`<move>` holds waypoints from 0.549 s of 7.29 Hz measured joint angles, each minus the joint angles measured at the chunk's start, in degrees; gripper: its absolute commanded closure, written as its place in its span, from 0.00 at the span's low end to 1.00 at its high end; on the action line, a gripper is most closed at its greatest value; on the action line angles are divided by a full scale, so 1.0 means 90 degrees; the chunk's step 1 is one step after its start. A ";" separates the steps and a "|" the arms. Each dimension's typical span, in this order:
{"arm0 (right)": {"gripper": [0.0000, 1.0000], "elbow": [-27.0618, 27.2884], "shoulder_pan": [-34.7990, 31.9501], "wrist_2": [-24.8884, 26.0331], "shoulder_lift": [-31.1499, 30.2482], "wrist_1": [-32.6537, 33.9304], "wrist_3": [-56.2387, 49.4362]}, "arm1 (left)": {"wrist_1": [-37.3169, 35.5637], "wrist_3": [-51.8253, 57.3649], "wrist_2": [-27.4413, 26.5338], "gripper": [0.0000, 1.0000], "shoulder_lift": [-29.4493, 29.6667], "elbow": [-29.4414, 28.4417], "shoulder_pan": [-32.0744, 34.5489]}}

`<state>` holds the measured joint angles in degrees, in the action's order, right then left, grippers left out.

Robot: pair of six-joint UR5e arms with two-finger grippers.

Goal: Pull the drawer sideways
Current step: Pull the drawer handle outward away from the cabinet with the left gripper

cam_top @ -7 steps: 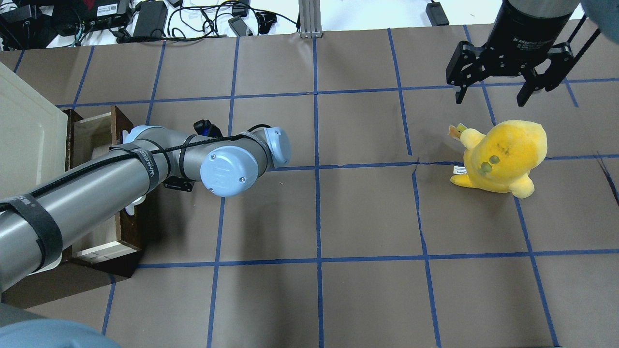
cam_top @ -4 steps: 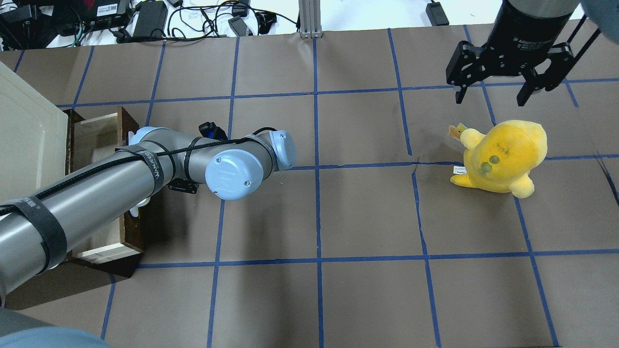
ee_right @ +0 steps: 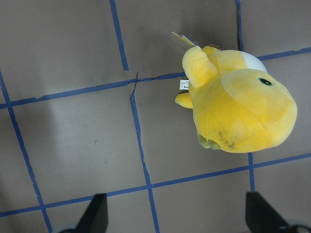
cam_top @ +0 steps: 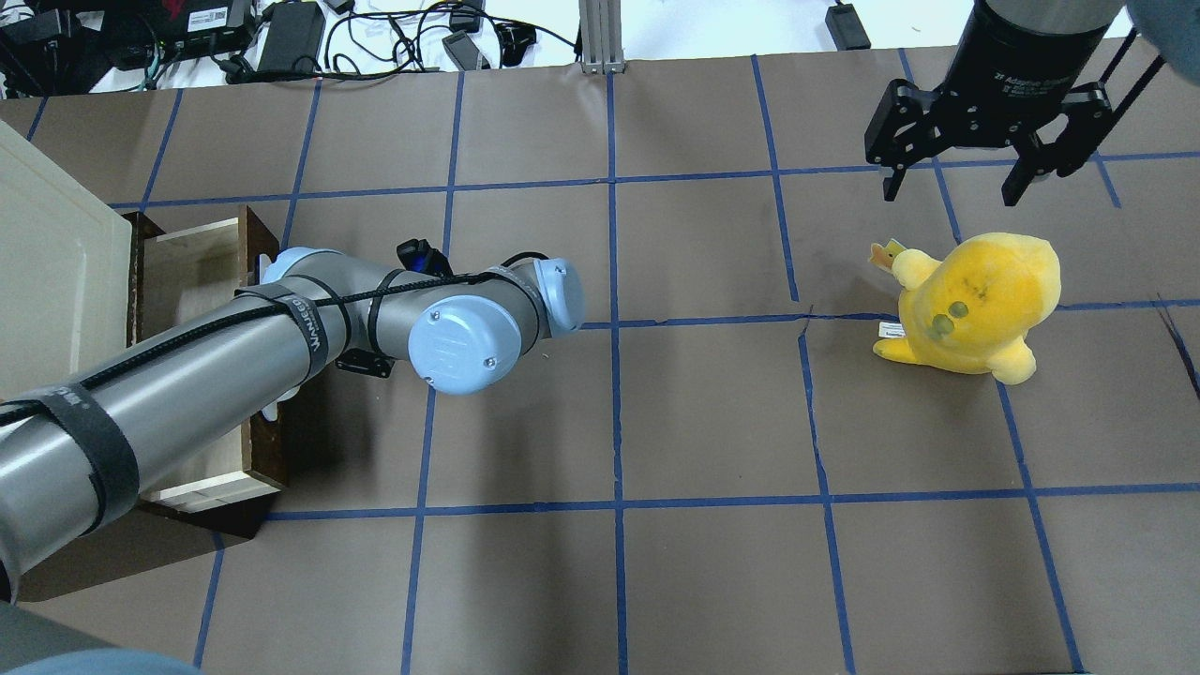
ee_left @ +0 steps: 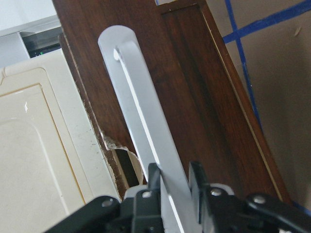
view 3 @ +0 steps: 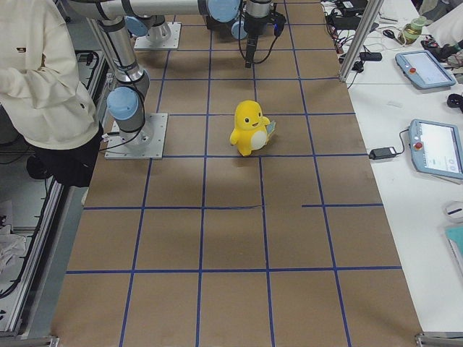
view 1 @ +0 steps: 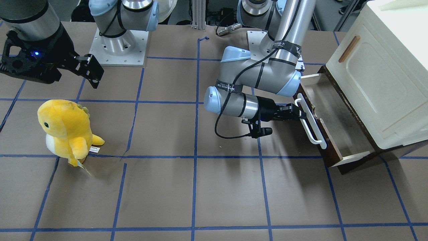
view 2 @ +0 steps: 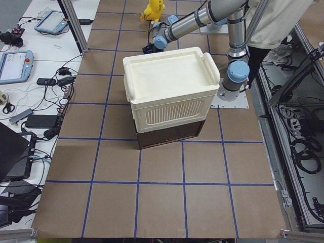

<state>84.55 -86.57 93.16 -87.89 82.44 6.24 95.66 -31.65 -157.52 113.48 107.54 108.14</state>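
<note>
The dark brown drawer (view 1: 337,117) stands partly pulled out from under the cream-white cabinet (view 1: 378,73), its pale wood sides showing. My left gripper (view 1: 299,112) is shut on the drawer's long white bar handle (view 1: 311,125). In the left wrist view the black fingers (ee_left: 197,177) clamp the handle (ee_left: 141,116) from both sides. In the overhead view the drawer (cam_top: 187,267) shows at the left, and my left arm hides the gripper. My right gripper (cam_top: 956,187) is open and empty, high over the table's far right.
A yellow plush dinosaur (cam_top: 975,300) stands on the brown paper just below the right gripper, and shows in the right wrist view (ee_right: 238,107). The cabinet door carries a small brown handle (view 1: 348,49). An operator (view 3: 43,79) stands beside the robot's base.
My left arm has moved to the right in the overhead view, and the drawer has slid further out of the cabinet with it. The right arm and the plush have not moved.
</note>
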 measured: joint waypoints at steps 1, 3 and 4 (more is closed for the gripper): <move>0.00 0.0000 0.0001 0.0000 0.0000 0.0000 0.0000 | 0.0032 0.0017 -0.0014 0.09 -0.0009 0.0003 0.0041; 0.00 0.0000 0.0006 0.0000 0.0000 0.0000 0.0000 | 0.0075 0.0026 -0.0012 0.00 -0.0042 -0.0017 0.0075; 0.00 0.0000 0.0004 0.0000 0.0000 0.0000 0.0000 | 0.0056 0.0017 0.0001 0.00 -0.0058 -0.0030 0.0075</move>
<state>84.55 -86.53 93.16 -87.89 82.44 6.24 96.16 -31.50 -157.51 112.95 107.26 108.81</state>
